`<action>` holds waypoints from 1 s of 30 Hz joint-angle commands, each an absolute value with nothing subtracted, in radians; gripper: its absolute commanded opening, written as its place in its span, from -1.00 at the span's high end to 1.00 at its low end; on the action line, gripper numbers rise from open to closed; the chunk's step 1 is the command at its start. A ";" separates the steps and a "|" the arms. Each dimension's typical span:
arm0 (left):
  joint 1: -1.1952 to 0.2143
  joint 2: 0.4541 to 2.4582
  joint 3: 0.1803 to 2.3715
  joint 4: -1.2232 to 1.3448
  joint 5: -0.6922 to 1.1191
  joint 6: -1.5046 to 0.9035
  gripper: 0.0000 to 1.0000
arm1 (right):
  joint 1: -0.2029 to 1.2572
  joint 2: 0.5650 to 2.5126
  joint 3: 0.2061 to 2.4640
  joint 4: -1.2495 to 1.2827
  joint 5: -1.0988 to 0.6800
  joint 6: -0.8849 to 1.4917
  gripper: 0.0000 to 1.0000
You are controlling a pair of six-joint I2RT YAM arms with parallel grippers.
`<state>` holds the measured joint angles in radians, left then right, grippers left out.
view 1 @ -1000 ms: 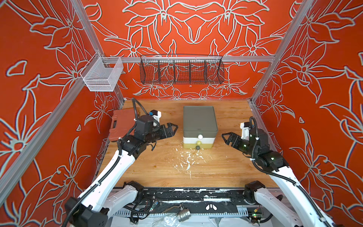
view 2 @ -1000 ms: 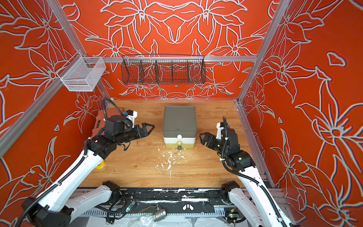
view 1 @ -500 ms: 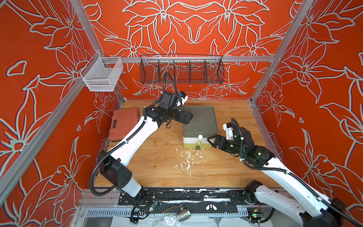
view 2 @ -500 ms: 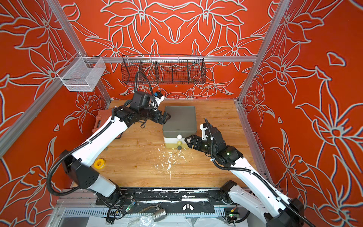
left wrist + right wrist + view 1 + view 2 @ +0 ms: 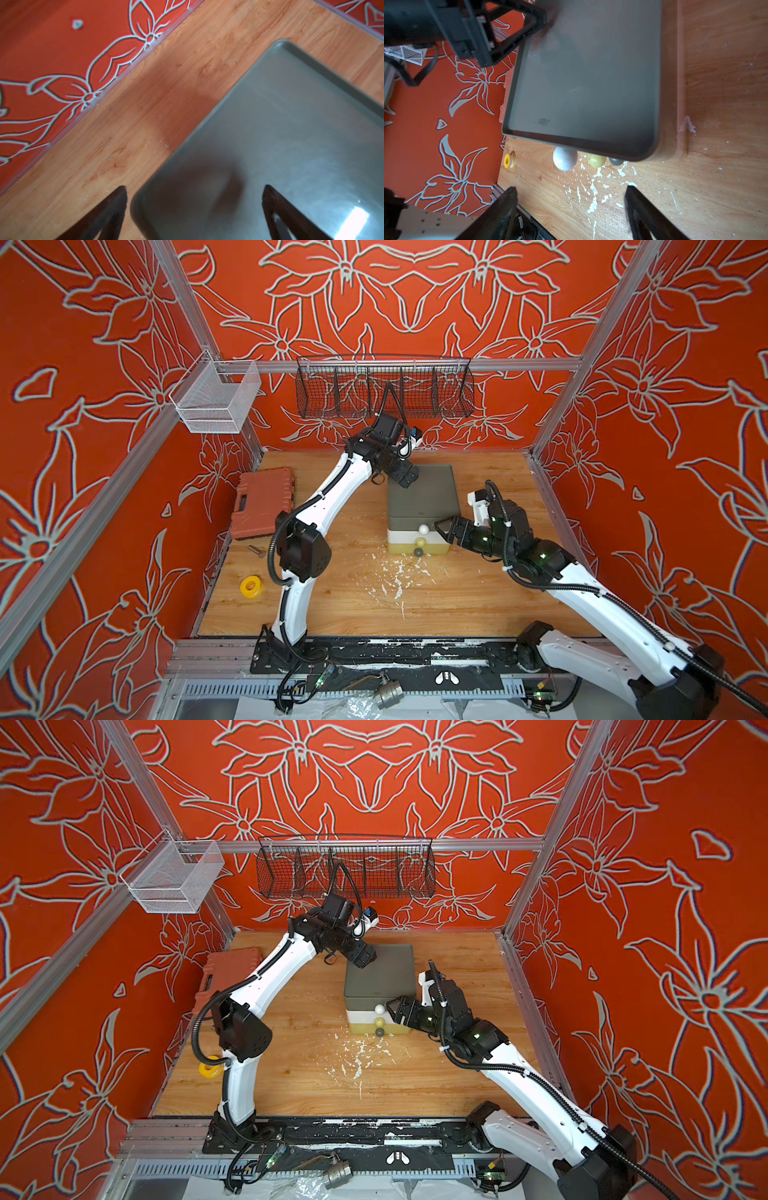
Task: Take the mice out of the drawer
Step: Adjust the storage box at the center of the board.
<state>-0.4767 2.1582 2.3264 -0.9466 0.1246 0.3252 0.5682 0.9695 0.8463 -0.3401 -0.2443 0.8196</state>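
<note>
Grey drawer unit point(image 5: 422, 493) (knobs point(image 5: 423, 529) frontward)

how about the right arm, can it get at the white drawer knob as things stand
Probably yes. The right arm holds its open jaws just beside the white knob at the front of the drawer unit, nothing between them. The left arm is over the unit's far corner, out of the way.

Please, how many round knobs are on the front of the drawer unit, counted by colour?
White knob: 1
Yellow knob: 1
Grey knob: 1
Total: 3
</note>
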 commanded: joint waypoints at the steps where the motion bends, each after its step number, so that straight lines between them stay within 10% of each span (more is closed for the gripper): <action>1: -0.469 2.230 2.444 -1.068 0.137 0.374 -0.91 | 0.575 0.975 0.879 -0.348 -0.245 0.811 -0.68; 30: -0.431 2.112 2.247 -1.216 0.069 0.287 0.57 | 0.460 1.109 0.986 -0.404 -0.274 0.830 -0.73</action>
